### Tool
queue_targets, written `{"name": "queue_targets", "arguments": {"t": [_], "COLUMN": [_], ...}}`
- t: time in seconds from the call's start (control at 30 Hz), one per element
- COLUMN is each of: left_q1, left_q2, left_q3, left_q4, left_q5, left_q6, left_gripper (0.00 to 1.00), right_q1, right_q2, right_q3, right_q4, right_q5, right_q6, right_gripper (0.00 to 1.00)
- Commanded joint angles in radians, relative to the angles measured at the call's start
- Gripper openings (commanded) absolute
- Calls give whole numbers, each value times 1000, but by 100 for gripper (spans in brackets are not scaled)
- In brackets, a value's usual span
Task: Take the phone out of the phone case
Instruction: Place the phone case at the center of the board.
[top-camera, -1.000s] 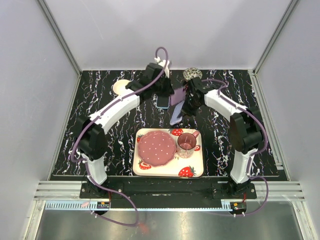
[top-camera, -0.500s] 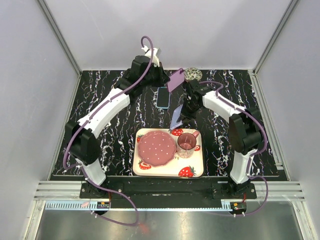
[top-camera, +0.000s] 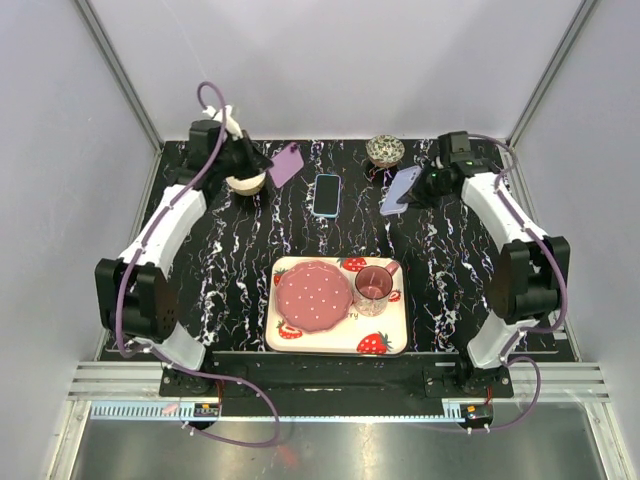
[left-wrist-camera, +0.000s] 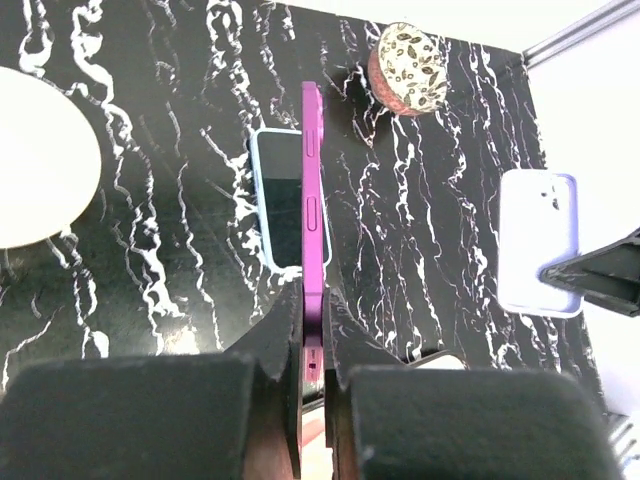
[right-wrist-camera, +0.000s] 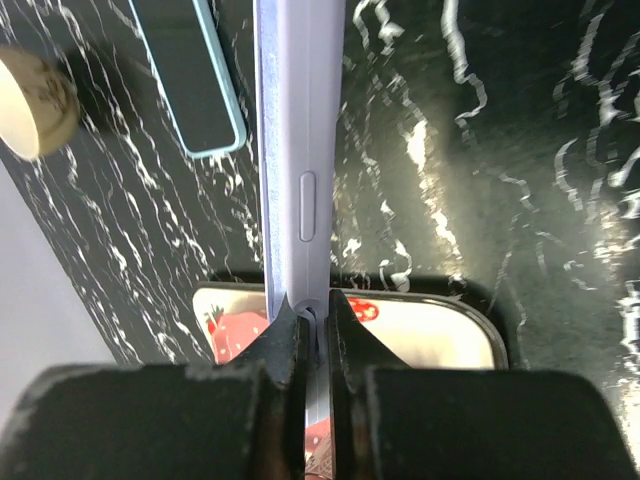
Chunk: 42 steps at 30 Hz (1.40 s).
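The sky-blue phone case (top-camera: 326, 194) lies flat at the back middle of the table, dark face up, and neither gripper touches it. It also shows in the left wrist view (left-wrist-camera: 278, 200) and the right wrist view (right-wrist-camera: 190, 80). My left gripper (top-camera: 268, 165) (left-wrist-camera: 312, 300) is shut on a thin magenta phone (top-camera: 287, 163) (left-wrist-camera: 313, 190) and holds it in the air at the back left. My right gripper (top-camera: 415, 187) (right-wrist-camera: 312, 305) is shut on a lilac phone-sized shell (top-camera: 400, 190) (right-wrist-camera: 298, 150) and holds it up to the right of the blue case.
A strawberry-print tray (top-camera: 385, 345) at the near middle holds a pink plate (top-camera: 314, 297) and a glass cup (top-camera: 374, 285). A white dish (top-camera: 245, 181) sits under the left gripper. A patterned bowl (top-camera: 385, 150) stands at the back.
The two grippers were together over the middle. They have pulled apart, the left going back-left with the magenta phone and the right going right with the lilac shell. The blue case has not moved.
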Motion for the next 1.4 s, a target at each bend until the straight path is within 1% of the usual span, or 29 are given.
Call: {"name": "queue_targets", "arguments": {"t": [0.0,0.03,0.07,0.1,0.13,0.2,0.23,0.27,0.4,0.43,0.53,0.6,0.7,0.77,0.8,0.87,0.9,0.97,1.03,1.1,1.23,1.27,1.33,1.37], "left_q1": [102,153,180,204,253,295,336,358,471,511,563,567,567,567,567,565,564,564,564,565,565,565,564,565], "left_q2": [-118,-144,-186,-202,-210,-216,-219,-230,-286,-299,-323,-322,-307,-264,-250,-193,-170,-113,-78,-64,-47,-46,-29,-23], "left_q3": [-103,-199,-241,-272,-307,-326,-335,-347,-482,-502,-539,-525,-515,-507,-527,-548,-553,-550,-550,-559,-577,-585,-576,-570], "left_q4": [185,281,322,340,342,314,296,294,380,383,368,322,319,331,419,539,620,655,681,687,662,659,588,574], "left_q5": [164,186,184,181,178,168,163,152,123,112,79,25,-21,-50,-61,-47,-40,-49,-64,-82,-96,-99,-113,-109], "left_q6": [-74,-101,-146,-160,-170,-168,-177,-191,-306,-340,-358,-352,-346,-337,-351,-406,-420,-443,-434,-415,-385,-385,-385,-378], "left_gripper": [0,0,0,0,0,0,0,0,0,0,0,0,0,0,0,0,0,0,0,0,0,0,0,0], "right_q1": [-72,-107,-124,-139,-153,-178,-178,-214,-229,-229,-233,-238,-241,-245,-247,-258,-262,-271,-275,-282,-313,-317,-324,-324], "right_q2": [-86,-94,-97,-99,-102,-102,-100,-100,-90,-86,-70,-54,-51,-50,-44,-24,8,39,68,107,202,220,259,272], "right_q3": [-60,-71,-80,-97,-107,-128,-134,-140,-163,-166,-171,-168,-160,-162,-162,-141,-128,-93,-79,-45,14,27,38,57], "right_q4": [76,82,91,98,105,122,127,139,164,167,179,187,190,199,217,277,297,346,375,389,380,380,359,336], "right_q5": [-42,-53,-68,-90,-97,-119,-127,-143,-173,-176,-193,-219,-233,-225,-225,-225,-239,-272,-257,-187,-165,-138,-98,-40], "right_q6": [-5,3,7,7,9,13,15,20,30,32,39,46,47,52,61,111,131,170,179,167,156,150,117,100], "right_gripper": [0,0,0,0,0,0,0,0,0,0,0,0,0,0,0,0,0,0,0,0,0,0,0,3]}}
